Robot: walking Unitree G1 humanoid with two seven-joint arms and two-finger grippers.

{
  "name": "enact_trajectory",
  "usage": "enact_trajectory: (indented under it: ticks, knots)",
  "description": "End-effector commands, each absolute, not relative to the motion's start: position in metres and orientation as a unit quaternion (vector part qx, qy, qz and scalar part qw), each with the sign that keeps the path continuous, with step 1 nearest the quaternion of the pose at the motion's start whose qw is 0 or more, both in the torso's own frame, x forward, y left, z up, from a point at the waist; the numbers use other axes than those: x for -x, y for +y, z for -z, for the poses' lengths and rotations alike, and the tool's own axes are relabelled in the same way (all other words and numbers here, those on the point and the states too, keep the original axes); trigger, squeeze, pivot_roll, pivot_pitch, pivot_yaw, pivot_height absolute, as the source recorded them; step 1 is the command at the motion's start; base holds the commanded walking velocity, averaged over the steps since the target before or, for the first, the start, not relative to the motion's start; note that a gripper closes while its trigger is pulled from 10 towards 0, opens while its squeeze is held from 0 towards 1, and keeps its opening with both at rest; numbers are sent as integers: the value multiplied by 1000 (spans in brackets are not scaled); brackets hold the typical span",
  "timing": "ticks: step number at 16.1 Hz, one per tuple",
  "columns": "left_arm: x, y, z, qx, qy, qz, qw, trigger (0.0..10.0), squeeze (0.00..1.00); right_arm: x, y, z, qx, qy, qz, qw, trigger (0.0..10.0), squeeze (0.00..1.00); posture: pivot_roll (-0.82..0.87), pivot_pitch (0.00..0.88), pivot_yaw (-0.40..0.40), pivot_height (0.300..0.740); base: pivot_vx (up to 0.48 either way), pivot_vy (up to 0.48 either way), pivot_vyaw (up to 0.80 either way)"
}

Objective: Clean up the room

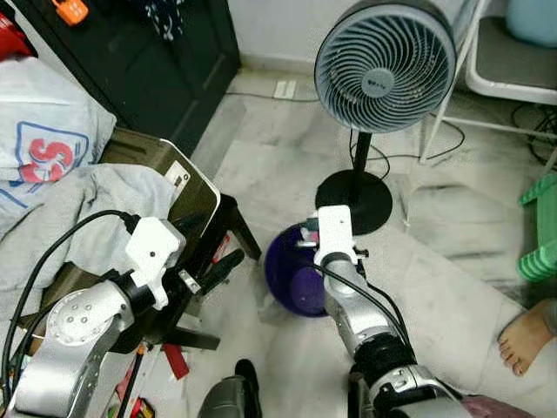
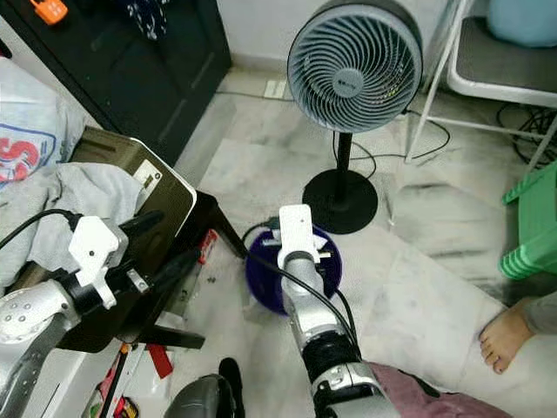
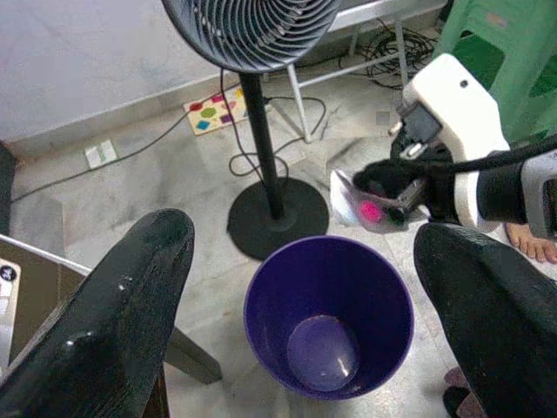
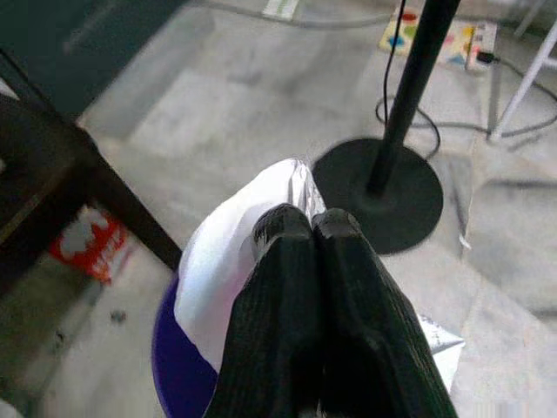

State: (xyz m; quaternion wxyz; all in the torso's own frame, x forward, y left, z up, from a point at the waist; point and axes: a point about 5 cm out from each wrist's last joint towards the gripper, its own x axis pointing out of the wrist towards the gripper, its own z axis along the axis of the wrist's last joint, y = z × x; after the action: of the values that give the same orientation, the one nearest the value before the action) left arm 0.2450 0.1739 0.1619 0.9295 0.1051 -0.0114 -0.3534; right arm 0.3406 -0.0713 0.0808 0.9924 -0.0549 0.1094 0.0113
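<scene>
1. Left eye view: the right gripper (image 1: pixel 306 233) hangs over the far rim of a round purple bin (image 1: pixel 291 277), its fingers hidden behind its white wrist block. The left gripper (image 1: pixel 224 266) reaches toward the bin, beside a dark stool (image 1: pixel 228 228). A grey fan (image 1: pixel 384 65) on a thin pole stands on a flat black disc just beyond the bin. The marble floor (image 1: pixel 452 261) lies bare to the right, as far as a bare foot (image 1: pixel 525 338) and a green stool (image 1: pixel 541 233).

2. Right eye view: grey cloth (image 2: pixel 78 193) is draped over a brown box on the left.

3. Left wrist view: the left gripper's (image 3: pixel 309 300) thick black fingers (image 3: pixel 122 313) stand wide apart, nothing between them. The bin is smooth plastic, tapering to its base. The right gripper holds a crinkly wrapper (image 3: pixel 364 205) with a pink patch just above the bin's far rim.

4. Right wrist view: the right gripper's (image 4: pixel 312 228) ribbed fingers are pressed together on the wrapper's white, silver-edged film, over the bin's mouth.
</scene>
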Motion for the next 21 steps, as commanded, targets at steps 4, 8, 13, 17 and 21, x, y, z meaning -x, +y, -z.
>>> enact_trajectory:
  ticks: [4, 8, 13, 17, 21]
  knots:
    - [-236, 177, -160, -107, 5, 359, 927, 10000, 0, -347, -62, -83, 51, 115, -15, 992, 10000, 0, 124, 355, 182, 740, 0, 0, 0]
    - [-239, 176, -164, -105, 4, 356, 928, 10000, 0, -352, -60, -90, 55, 95, -13, 994, 10000, 1000, 131, 353, 187, 740, 0, 0, 0]
    - [-240, 175, -164, -105, 3, 353, 930, 10000, 0, -354, -58, -93, 53, 79, -15, 995, 10000, 1000, 130, 349, 185, 740, 0, 0, 0]
    - [-245, 170, -164, -100, -7, 344, 934, 10000, 0, -354, -53, -103, 39, 35, -45, 998, 10000, 1000, 103, 321, 167, 740, 0, 0, 0]
    - [-256, 153, -163, -78, -38, 333, 939, 10000, 0, -336, -72, -105, 59, -14, -71, 996, 10000, 1000, 33, 266, 125, 740, 0, 0, 0]
